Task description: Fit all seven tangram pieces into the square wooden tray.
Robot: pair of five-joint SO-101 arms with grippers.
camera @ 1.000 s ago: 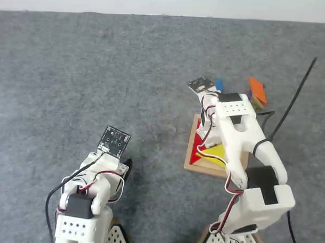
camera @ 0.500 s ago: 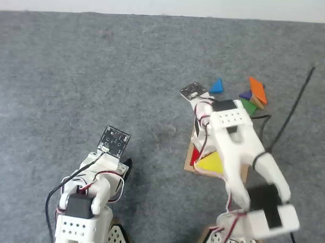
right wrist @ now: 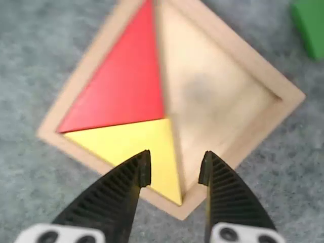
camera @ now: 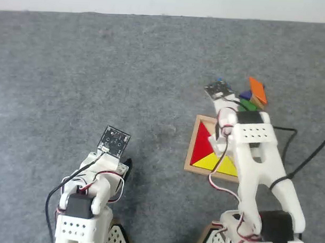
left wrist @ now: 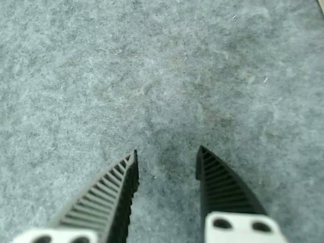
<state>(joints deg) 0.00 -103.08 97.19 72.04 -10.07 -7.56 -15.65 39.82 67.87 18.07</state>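
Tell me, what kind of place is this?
Likely a robotics lab bench: two white arms over a grey mat, a wooden tray holding a red triangle and yellow triangle, loose coloured pieces beside it.

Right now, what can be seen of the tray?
The tray is a square of pale wood with a raised rim, lying flat on the grey carpet. A red triangle and a yellow triangle sit inside it, edge to edge, filling one half. The other half is bare wood. The right claw, open, hangs over the yellow triangle's corner.
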